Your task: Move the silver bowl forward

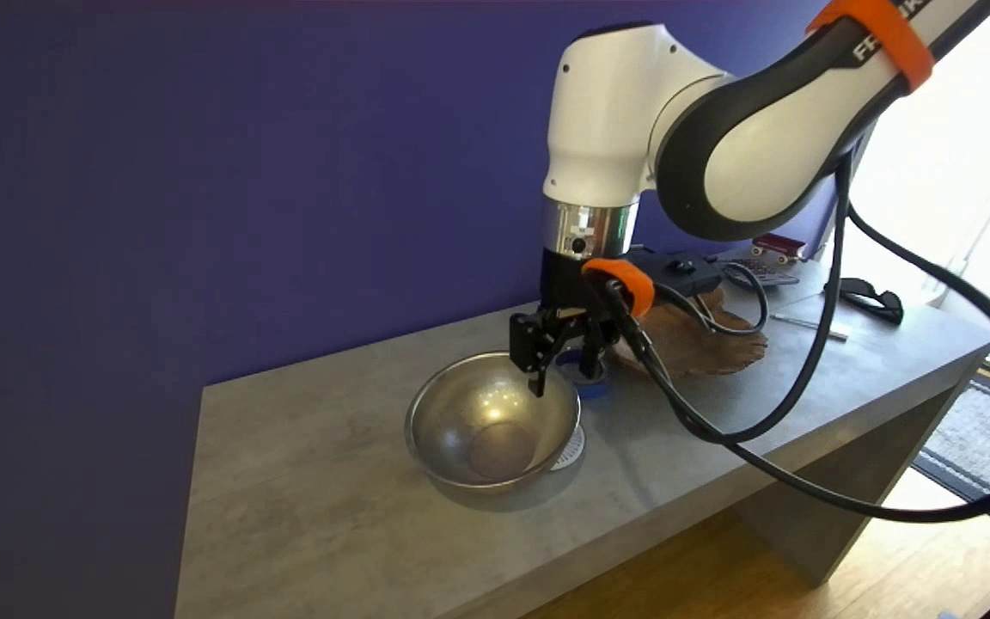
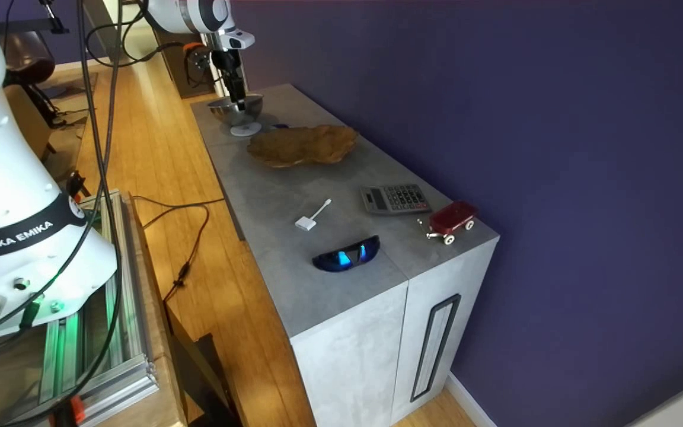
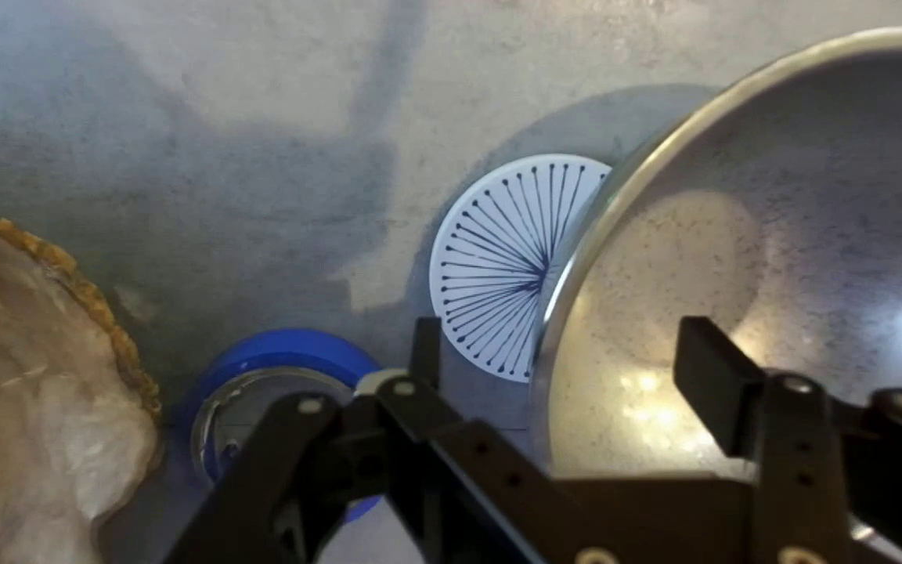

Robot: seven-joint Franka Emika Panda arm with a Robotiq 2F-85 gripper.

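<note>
The silver bowl [image 1: 461, 434] sits on the grey counter and shows in both exterior views [image 2: 223, 112]. In the wrist view the bowl [image 3: 733, 227] fills the right side. My gripper [image 1: 565, 376] is open at the bowl's rim, on the side toward the wooden dish. In the wrist view one fingertip of the gripper [image 3: 568, 360] is over the bowl's hollow and the other is outside the rim, so the rim runs between them. The fingers are apart from each other, and nothing is clamped. I cannot tell how deep the fingertips reach.
A white perforated disc [image 3: 490, 274] lies partly under the bowl's edge. A blue ring [image 3: 294, 345] lies beside the outer finger. A brown wooden dish [image 2: 303, 145] is near. A calculator [image 2: 398, 198], dark glasses [image 2: 347, 255] and red wagon [image 2: 451, 219] are farther along. A purple wall backs the counter.
</note>
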